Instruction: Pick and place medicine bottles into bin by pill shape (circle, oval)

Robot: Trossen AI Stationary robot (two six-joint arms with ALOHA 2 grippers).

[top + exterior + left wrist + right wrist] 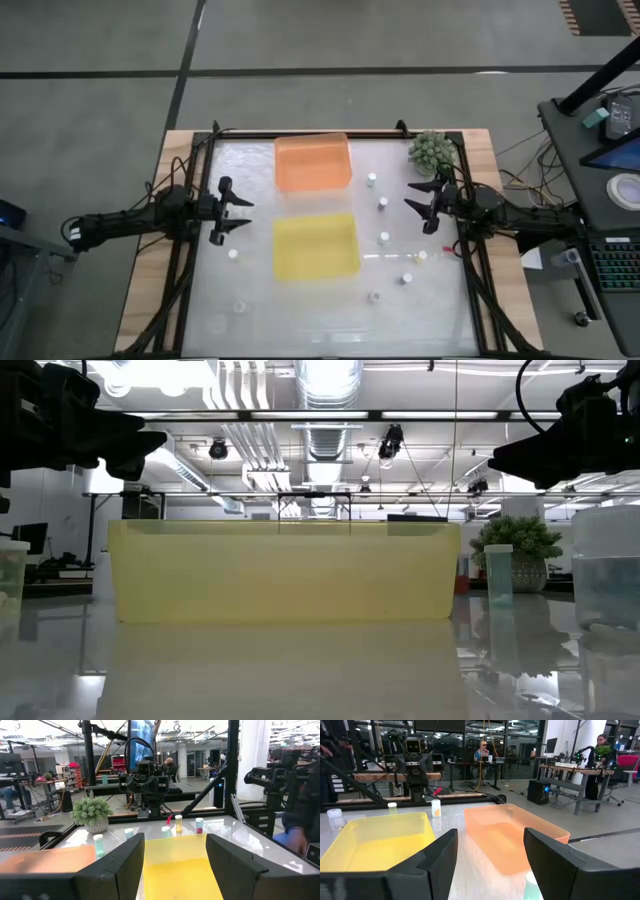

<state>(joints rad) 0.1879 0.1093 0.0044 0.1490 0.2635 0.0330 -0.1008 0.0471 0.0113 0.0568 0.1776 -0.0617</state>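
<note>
Several small white-capped medicine bottles stand upright on the white table: some right of the bins, others at the near left. An orange bin sits at the far middle and a yellow bin nearer. My left gripper hovers open left of the bins, facing the yellow bin. My right gripper hovers open right of the bins, facing them, with bottles just below and beside it. Both are empty.
A green spiky plant ball sits at the far right corner, close behind my right arm. Black frame rails run along the table's left and right sides. In the low view the yellow bin fills the middle, with bottles to its right.
</note>
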